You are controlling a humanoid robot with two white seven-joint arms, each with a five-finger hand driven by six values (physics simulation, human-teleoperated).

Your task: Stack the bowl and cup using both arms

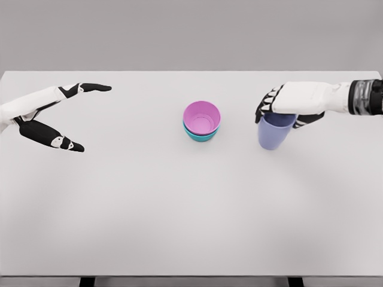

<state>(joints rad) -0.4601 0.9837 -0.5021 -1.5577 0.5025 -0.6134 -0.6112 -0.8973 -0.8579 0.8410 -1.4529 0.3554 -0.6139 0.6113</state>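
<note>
A pink bowl point(201, 116) sits nested in a teal bowl point(200, 136) at the middle of the white table point(179, 209). To its right a lavender cup point(273, 134) stands upright, with my right hand point(280, 107) curled over its rim from above and gripping it. Whether the cup touches the table cannot be told. Far to the left, my left hand point(72, 116) hovers over the table with its fingers spread, holding nothing.
</note>
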